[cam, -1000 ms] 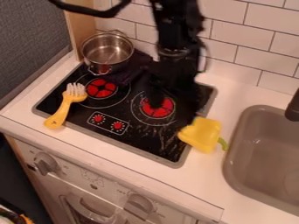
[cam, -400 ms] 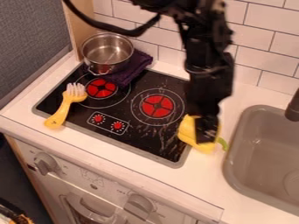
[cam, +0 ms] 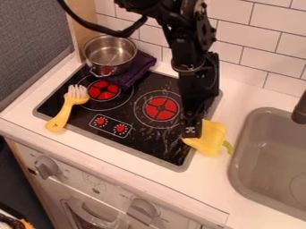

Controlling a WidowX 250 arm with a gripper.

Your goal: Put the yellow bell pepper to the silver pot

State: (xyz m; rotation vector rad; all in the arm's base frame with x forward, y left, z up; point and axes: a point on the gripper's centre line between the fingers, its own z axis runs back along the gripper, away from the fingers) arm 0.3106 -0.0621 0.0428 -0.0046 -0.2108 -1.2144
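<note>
Can see a yellow pepper [cam: 210, 139] on its side by the stove [cam: 143, 138], stem [cam: 228, 147] sinkward; also a silver pot [cam: 110, 53], open, upright, at the far-left corner.

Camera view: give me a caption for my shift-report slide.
Black end effector at the stemless end of the yellow bell pepper, silver metal pot across the black stovetop.

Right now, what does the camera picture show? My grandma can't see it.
A black robot gripper hangs at the left side of a yellow bell pepper, at the edge of a toy stove. A silver pot sits at the back left by a purple cloth, with a yellow brush in front.
</note>
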